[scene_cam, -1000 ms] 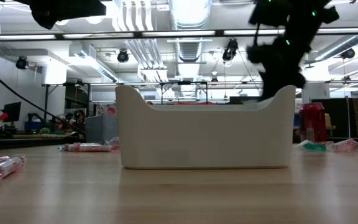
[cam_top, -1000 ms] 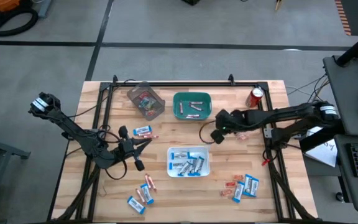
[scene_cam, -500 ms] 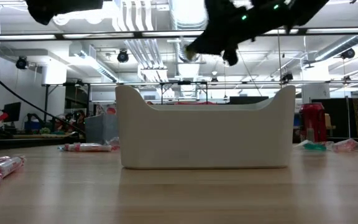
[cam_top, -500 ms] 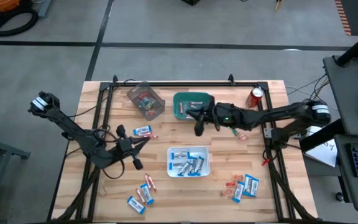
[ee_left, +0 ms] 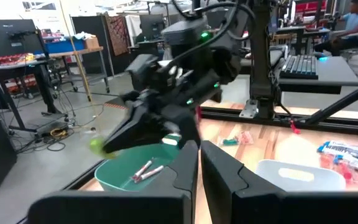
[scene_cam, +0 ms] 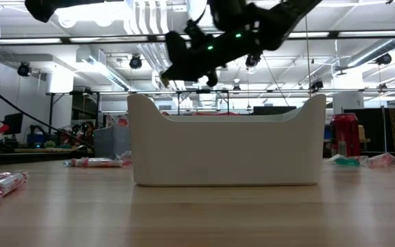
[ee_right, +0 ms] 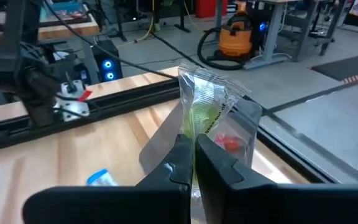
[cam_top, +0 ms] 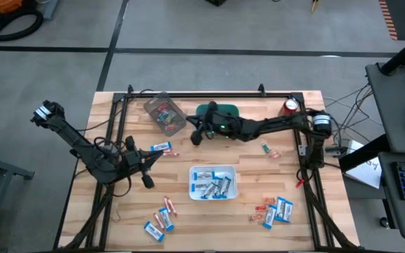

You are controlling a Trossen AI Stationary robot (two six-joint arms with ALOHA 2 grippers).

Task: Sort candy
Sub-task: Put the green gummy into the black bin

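Candy lies scattered across the lower desk. Right claw, clamped on a green-and-clear candy packet, hangs upper centre; left claw, fingers together, sits left.

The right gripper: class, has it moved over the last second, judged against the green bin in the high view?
Yes. The right gripper, shut on a small packet, travelled leftward across the green plastic bin and is now at its left edge.
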